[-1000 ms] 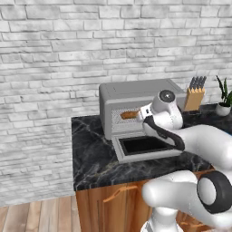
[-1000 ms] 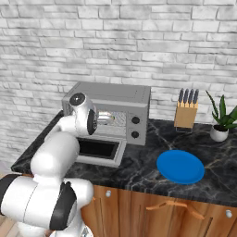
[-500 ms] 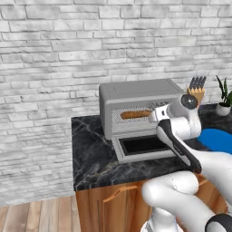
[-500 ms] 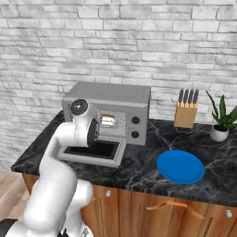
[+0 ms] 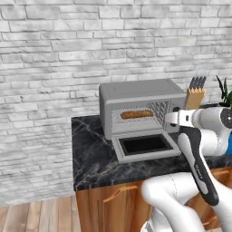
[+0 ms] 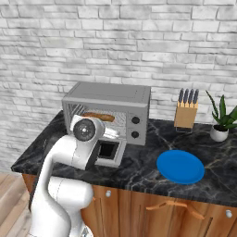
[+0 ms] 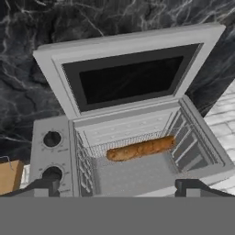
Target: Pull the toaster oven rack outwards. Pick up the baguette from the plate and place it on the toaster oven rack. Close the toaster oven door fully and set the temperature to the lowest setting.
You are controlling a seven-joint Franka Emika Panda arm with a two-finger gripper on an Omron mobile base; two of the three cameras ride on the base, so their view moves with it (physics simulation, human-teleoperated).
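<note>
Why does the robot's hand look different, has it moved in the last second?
Yes. The gripper has drawn back rightward, away from the toaster oven opening, leaving the baguette inside.

We're in a kitchen. Dark marble counter (image 6: pixel 139 166) over wooden cabinets (image 6: pixel 152 208), toaster oven (image 6: pixel 111 104), knife block (image 6: pixel 186 111), brick wall (image 6: pixel 115 41) behind.

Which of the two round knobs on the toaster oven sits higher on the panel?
The upper knob on the toaster oven sits directly above the lower knob, nearer the oven's top edge.
</note>
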